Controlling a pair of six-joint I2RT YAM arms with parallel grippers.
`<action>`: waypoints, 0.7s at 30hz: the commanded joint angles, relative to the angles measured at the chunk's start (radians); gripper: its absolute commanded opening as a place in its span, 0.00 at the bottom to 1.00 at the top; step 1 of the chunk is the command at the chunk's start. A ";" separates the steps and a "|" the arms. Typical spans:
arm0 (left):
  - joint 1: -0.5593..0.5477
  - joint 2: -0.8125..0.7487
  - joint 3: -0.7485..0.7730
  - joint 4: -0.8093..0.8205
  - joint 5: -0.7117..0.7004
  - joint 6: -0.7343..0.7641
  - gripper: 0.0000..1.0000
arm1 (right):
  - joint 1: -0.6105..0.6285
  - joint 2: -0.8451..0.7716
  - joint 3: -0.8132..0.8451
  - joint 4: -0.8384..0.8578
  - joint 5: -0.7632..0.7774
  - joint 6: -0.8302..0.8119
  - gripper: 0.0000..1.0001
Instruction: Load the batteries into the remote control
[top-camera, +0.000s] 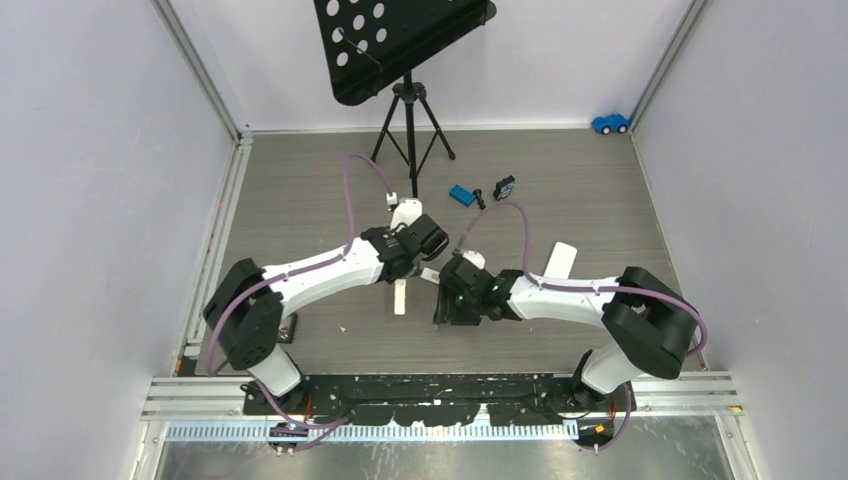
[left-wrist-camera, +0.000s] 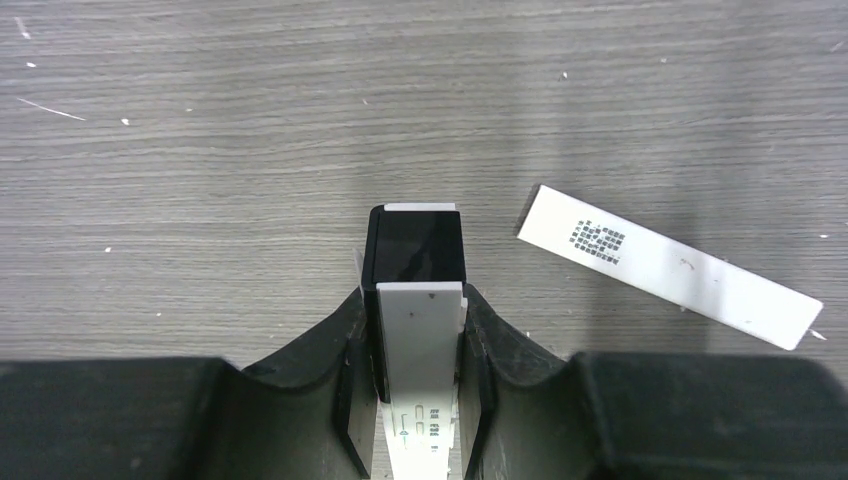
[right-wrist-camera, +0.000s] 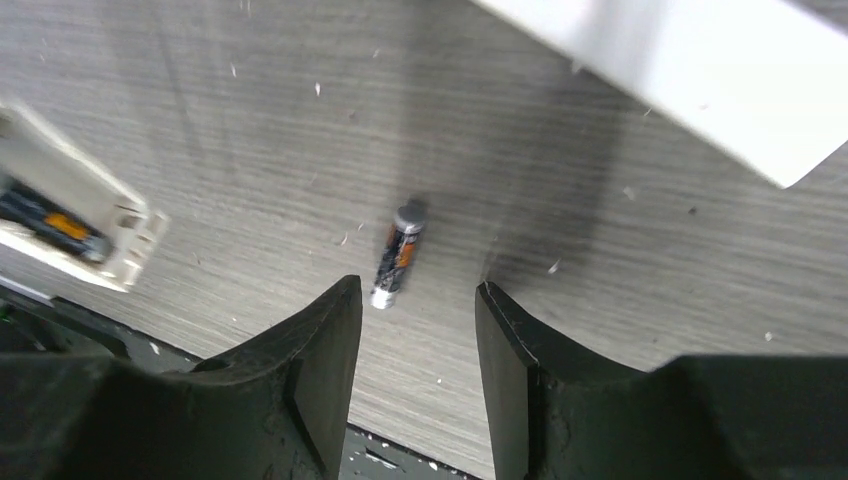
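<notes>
My left gripper (left-wrist-camera: 415, 300) is shut on the remote control (left-wrist-camera: 420, 330), a white slim body with a black end (left-wrist-camera: 415, 245) sticking out past the fingers. In the top view the remote (top-camera: 400, 298) hangs from the left gripper (top-camera: 407, 262) near the table's middle. One of the batteries (right-wrist-camera: 398, 255), dark with an orange band, lies loose on the table just ahead of my open right gripper (right-wrist-camera: 417, 290). The remote's open end (right-wrist-camera: 75, 225) at the left of the right wrist view shows a cell inside. The right gripper (top-camera: 447, 300) sits just right of the remote.
A flat white strip (left-wrist-camera: 665, 265) lies right of the remote, seen also as the strip (top-camera: 560, 260). Farther back are a blue brick (top-camera: 461, 195), a black-and-blue block (top-camera: 505, 186), a music stand's tripod (top-camera: 408, 120) and a blue toy car (top-camera: 610, 123). The table's front edge (right-wrist-camera: 390, 455) lies nearer me than the right jaws.
</notes>
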 joint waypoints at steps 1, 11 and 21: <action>0.021 -0.114 -0.037 0.005 -0.075 0.024 0.00 | 0.063 0.017 0.063 -0.086 0.120 0.021 0.51; 0.084 -0.273 -0.134 0.009 -0.133 0.029 0.00 | 0.115 0.182 0.224 -0.244 0.216 0.029 0.43; 0.100 -0.400 -0.213 0.052 -0.216 0.001 0.00 | 0.166 0.294 0.358 -0.466 0.314 -0.040 0.16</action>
